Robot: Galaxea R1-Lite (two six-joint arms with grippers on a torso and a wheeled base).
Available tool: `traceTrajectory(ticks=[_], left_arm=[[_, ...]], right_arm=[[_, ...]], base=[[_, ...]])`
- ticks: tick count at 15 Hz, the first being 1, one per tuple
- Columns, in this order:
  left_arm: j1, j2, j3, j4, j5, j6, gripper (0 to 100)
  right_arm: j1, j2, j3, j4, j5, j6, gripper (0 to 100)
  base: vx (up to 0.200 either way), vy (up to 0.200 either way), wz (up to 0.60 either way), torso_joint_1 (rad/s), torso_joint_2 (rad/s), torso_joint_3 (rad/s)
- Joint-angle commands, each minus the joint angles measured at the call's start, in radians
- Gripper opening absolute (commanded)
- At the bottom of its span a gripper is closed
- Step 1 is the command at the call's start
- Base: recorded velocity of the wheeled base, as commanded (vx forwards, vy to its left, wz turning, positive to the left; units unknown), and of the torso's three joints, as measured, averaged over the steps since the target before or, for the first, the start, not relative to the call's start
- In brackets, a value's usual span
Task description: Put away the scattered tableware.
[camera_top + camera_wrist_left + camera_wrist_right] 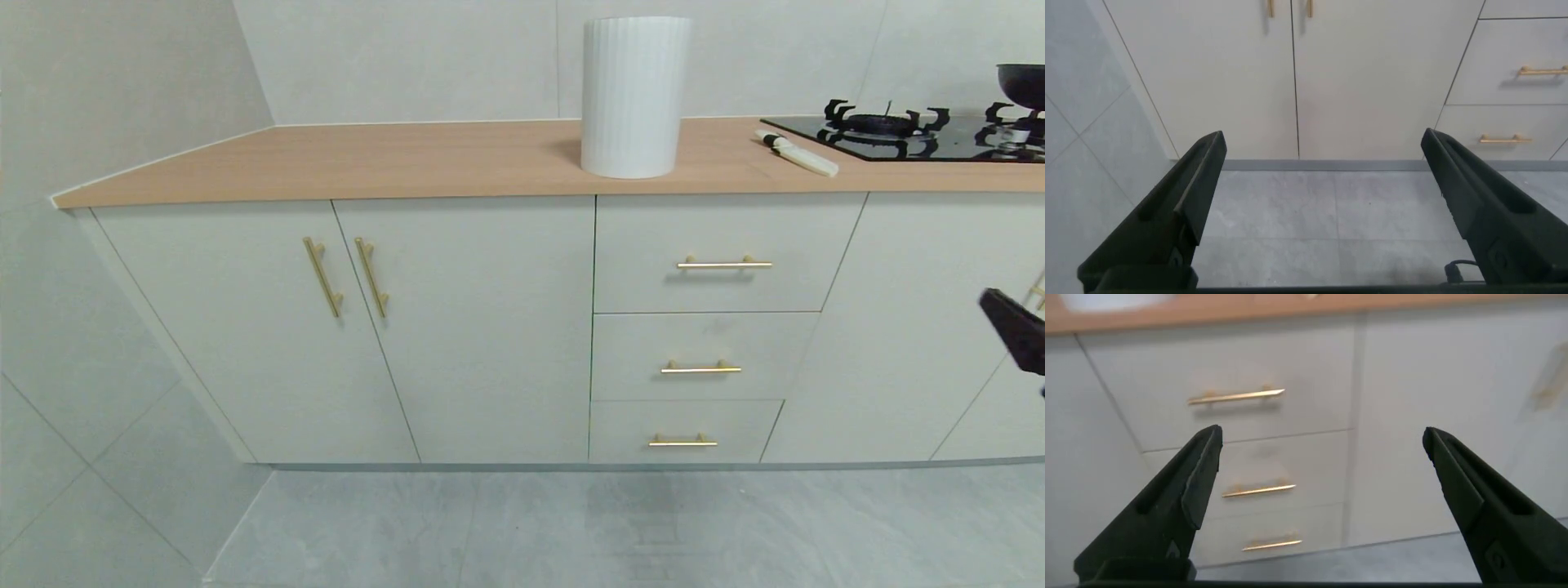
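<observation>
- Your pale slender utensil [796,153] lies on the wooden worktop [408,159], between the white ribbed cylindrical holder [633,98] and the black glass hob [898,135].
- Left gripper [1323,139] and right gripper [1323,434] both hang released and empty, low down.
- If you raise the right gripper carelessly, it could clip the worktop edge.

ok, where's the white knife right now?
Head view, right side: the white knife lies on the wooden countertop between the white ribbed canister and the black hob.
</observation>
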Motion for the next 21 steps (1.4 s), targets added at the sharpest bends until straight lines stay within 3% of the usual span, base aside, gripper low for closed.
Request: traceTrajectory(ticks=[1,2,4,7,9,13,16,21], left_arm=[[0.0,0.0,0.0,0.0,0.0,0.0,100],[0.0,0.0,0.0,0.0,0.0,0.0,100],[0.0,0.002,0.0,0.0,0.0,0.0,100],[0.0,0.0,0.0,0.0,0.0,0.0,100],[0.0,0.0,0.0,0.0,0.0,0.0,100],[0.0,0.0,0.0,0.0,0.0,0.0,100],[0.0,0.002,0.0,0.0,0.0,0.0,100],[0.0,0.002,0.0,0.0,0.0,0.0,100]], right_arm=[[-0.084,-0.425,0.025,0.267,-0.004,-0.052,100],[-0.142,-0.586,0.011,0.459,0.003,-0.052,100],[-0.183,-0.744,-0.027,0.668,0.007,-0.054,100],[-0.194,-0.899,-0.042,0.807,0.007,-0.055,100],[-0.259,-0.97,-0.036,0.876,0.009,-0.063,100],[-0.292,-1.034,0.053,0.907,0.116,-0.077,100],[-0.292,-1.034,0.211,0.899,0.342,0.012,100],[-0.292,-1.034,0.312,0.858,0.432,0.017,100]], base=[[0.0,0.0,0.0,0.0,0.0,0.0],[0.0,0.0,0.0,0.0,0.0,0.0],[0.0,0.0,0.0,0.0,0.0,0.0],[0.0,0.0,0.0,0.0,0.0,0.0],[0.0,0.0,0.0,0.0,0.0,0.0],[0.0,0.0,0.0,0.0,0.0,0.0],[0.0,0.0,0.0,0.0,0.0,0.0],[0.0,0.0,0.0,0.0,0.0,0.0]])
